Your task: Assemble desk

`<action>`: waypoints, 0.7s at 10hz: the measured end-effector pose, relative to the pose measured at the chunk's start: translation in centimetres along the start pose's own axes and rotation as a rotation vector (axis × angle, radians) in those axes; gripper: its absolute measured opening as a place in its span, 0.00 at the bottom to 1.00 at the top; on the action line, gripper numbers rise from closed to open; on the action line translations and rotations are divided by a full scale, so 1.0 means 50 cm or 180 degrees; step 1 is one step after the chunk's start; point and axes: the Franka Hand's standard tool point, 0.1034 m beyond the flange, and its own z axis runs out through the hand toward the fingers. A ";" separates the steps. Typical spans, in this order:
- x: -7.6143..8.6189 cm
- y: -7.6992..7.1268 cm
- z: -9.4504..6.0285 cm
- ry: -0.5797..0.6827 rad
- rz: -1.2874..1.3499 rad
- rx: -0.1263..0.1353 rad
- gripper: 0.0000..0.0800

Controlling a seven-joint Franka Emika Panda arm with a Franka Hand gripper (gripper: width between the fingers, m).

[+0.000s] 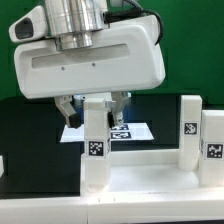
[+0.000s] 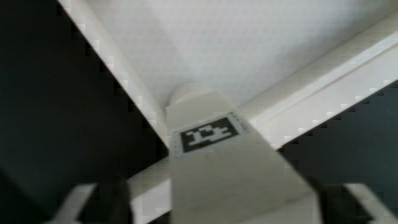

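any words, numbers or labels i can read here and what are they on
No words, letters or numbers can be read in either view.
Black-and-white square tags, patterns rather than text: on the front leg under the claw, on the two right legs, and on the marker board behind.
Wrist view: one tag on the leg, blurred, pattern only.

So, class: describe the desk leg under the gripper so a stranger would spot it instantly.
Find the big white gripper at the top of the exterior view. Directly beneath stands a white square leg with a tag. Unlike the two legs at the exterior view's right, it sits between the fingers.
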 end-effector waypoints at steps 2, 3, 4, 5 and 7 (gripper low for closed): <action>0.001 0.001 0.000 0.0002 0.0460 -0.0001 0.43; 0.001 0.000 0.001 0.0004 0.0858 -0.0003 0.36; 0.002 -0.002 0.001 0.0009 0.1189 -0.0004 0.36; 0.002 -0.003 0.001 0.0002 0.1800 -0.0001 0.36; 0.003 -0.012 0.004 -0.0047 0.3306 0.0122 0.36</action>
